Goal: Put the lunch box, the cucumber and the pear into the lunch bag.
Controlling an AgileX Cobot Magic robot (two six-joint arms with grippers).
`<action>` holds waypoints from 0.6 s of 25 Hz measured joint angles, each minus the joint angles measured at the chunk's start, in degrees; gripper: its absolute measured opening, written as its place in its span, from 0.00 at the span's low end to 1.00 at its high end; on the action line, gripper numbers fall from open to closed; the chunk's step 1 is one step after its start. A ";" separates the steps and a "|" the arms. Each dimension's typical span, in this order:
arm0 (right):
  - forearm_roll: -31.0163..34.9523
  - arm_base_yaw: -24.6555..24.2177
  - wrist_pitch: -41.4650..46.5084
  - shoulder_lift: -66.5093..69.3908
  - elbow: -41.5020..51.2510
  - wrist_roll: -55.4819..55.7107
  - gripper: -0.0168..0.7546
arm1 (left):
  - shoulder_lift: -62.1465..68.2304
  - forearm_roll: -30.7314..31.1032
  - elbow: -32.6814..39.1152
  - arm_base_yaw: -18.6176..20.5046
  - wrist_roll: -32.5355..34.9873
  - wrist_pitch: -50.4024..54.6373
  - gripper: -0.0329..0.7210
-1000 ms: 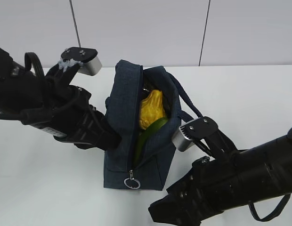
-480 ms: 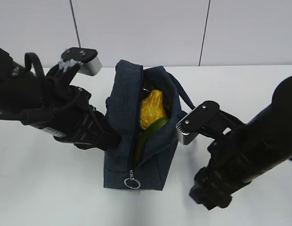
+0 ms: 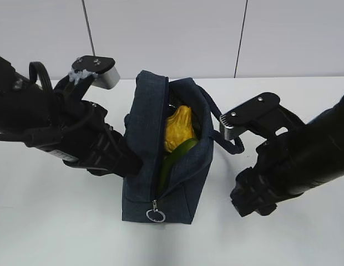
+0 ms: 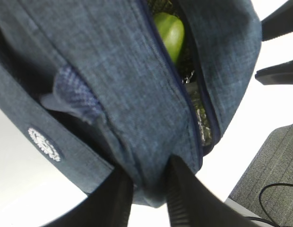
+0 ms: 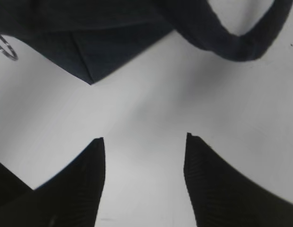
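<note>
Up and away goes the right arm since a second ago: then it lay low at the bottom right of the exterior view, now its right gripper [image 5: 144, 156] hangs over bare table [image 3: 61, 233] at the bag's three o'clock. Its jaws stand apart with nothing between them, only white surface showing in the wrist view. At one o'clock from those fingertips lies the bag's looped strap handle [image 5: 231, 45], and at eleven o'clock a dark corner of the lunch bag [image 3: 172, 160], with a silver ring pull [image 5: 5, 47] at the far left edge.

Over on the other side, nothing has changed: the left gripper [image 4: 146, 189] is clenched on the lunch bag, its two fingers pinching a fold of navy fabric at the bag's edge, holding the mouth open. The bag stands upright mid-table, zipper undone along the top. Inside it, the pear [image 3: 178, 128] sits at the opening, yellow-orange, and the cucumber [image 3: 175, 158] slants beside it toward six o'clock. A clear plastic shape shows deep inside in the left wrist view; whether that is the lunch box I cannot tell.
</note>
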 joint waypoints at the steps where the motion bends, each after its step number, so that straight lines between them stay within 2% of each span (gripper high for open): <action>1: 0.88 0.48 -1.45 -0.65 0.70 -0.74 0.57 | 0.00 0.00 0.00 0.00 0.00 0.00 0.22; 7: 3.76 6.10 -12.34 -4.72 8.37 -2.17 0.56 | 0.00 -0.54 0.00 0.00 0.00 0.00 0.22; 12: 4.10 11.20 -26.09 -6.55 16.88 -2.40 0.56 | 0.00 -1.53 0.00 0.00 0.00 -0.05 0.22; 15: 4.10 12.50 -35.19 -6.55 22.39 -2.40 0.56 | 0.00 -1.57 0.00 0.00 0.00 -0.05 0.22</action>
